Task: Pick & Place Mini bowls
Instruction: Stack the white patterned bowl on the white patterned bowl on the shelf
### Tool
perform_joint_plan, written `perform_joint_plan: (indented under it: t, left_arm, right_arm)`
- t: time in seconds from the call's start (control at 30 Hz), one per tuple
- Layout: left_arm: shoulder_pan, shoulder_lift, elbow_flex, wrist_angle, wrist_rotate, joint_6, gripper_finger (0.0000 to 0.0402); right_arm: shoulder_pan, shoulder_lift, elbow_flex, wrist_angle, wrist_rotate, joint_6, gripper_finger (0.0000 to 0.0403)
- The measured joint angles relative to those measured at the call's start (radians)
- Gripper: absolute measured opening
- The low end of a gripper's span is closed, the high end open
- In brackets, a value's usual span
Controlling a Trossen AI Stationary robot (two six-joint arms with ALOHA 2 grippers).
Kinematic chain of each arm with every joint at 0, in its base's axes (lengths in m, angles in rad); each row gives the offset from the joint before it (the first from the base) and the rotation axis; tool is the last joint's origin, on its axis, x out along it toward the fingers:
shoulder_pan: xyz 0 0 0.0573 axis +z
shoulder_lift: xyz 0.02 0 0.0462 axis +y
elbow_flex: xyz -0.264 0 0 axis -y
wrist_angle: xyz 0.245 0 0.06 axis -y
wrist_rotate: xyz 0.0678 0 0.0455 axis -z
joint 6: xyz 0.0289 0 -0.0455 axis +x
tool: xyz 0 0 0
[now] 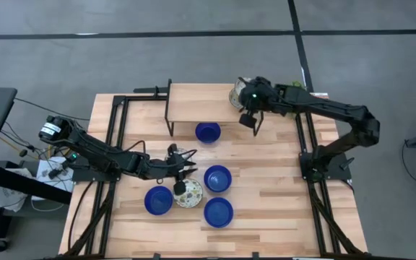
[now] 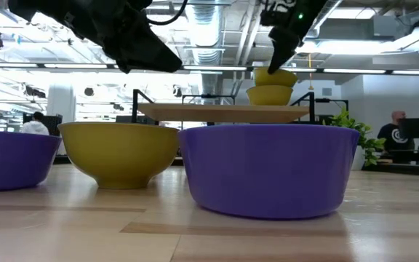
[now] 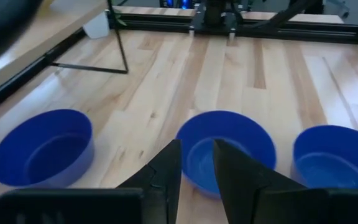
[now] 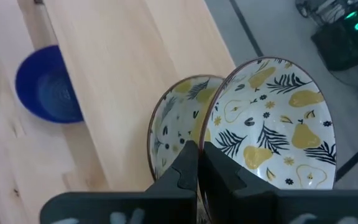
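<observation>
Cream-white patterned bowl [image 4: 271, 121] pinched by its rim between the right gripper [image 4: 197, 163] fingers, held tilted just over a second patterned bowl [image 4: 176, 127] resting on the raised wooden shelf [image 1: 193, 101], up at one o'clock on the table [image 1: 280, 209]. Down at centre, left gripper [image 1: 178, 171] hovering with fingers a narrow gap apart and nothing between them, a third patterned bowl [image 1: 188, 193] just below at six o'clock, blue bowls at seven [image 1: 158, 200], four [image 1: 217, 178] and five [image 1: 218, 211], another blue bowl [image 1: 208, 132] under the shelf's front edge at twelve.
</observation>
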Motion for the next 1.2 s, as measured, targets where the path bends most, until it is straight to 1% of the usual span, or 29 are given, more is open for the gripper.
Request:
perform_joint_plan:
  t: [0.13, 0.77, 0.93, 1.2]
  left_arm:
    - [0.0, 0.0, 0.0, 0.002, 0.023, 0.0, 0.0091]
    - [0.0, 0.0, 0.0, 0.01, 0.023, 0.003, 0.0091]
    - [0.0, 0.0, 0.0, 0.01, 0.023, 0.003, 0.0091]
    - [0.0, 0.0, 0.0, 0.01, 0.023, 0.003, 0.0091]
  right_arm:
    - [0.0, 0.022, 0.0, 0.0, -0.001, -0.017, 0.0]
    - [0.001, 0.026, 0.0, 0.002, -0.001, -0.016, 0.0]
    - [0.002, 0.026, 0.0, -0.012, -0.047, -0.016, 0.0]
    - [0.021, 0.025, 0.0, -0.02, -0.047, -0.016, 0.0]
